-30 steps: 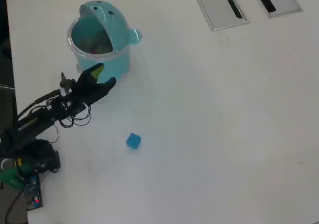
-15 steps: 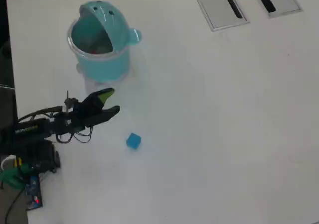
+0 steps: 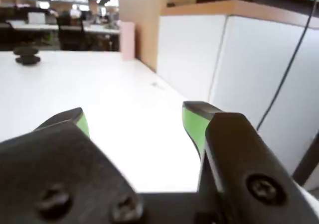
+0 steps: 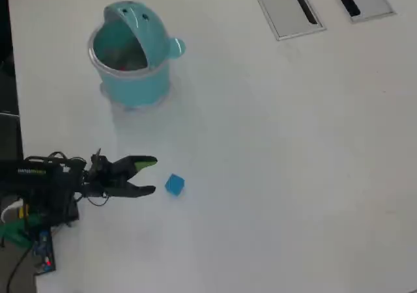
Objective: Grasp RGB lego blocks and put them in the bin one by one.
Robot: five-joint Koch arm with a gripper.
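A big white table [image 4: 293,176] fills the overhead view. Two long grey plates with dark slots [image 4: 287,6] sit flat in the table at the top right.

The teal bin [image 4: 133,55] stands near the top left of the overhead view. It looks like a little whale, with a round hood at the back, a clear rim and a small nub on its right side. Something reddish lies inside it, but it is too dim to tell what.

The black arm [image 4: 52,182] comes in from the left edge, low in the overhead view. Thin wires loop around it. A small board with green parts [image 4: 36,237] sits below it at the table's edge.

The gripper [image 4: 154,174] points to the right. Its two jaws are spread apart with nothing between them. One tip is green. In the wrist view the gripper [image 3: 134,122] shows both green tips wide apart, with white table, cabinets and an office room past them.

The blue lego block [image 4: 174,184] lies on the table just to the right of the jaw tips, not touching them. It is well apart from the bin, lower down in the overhead view.
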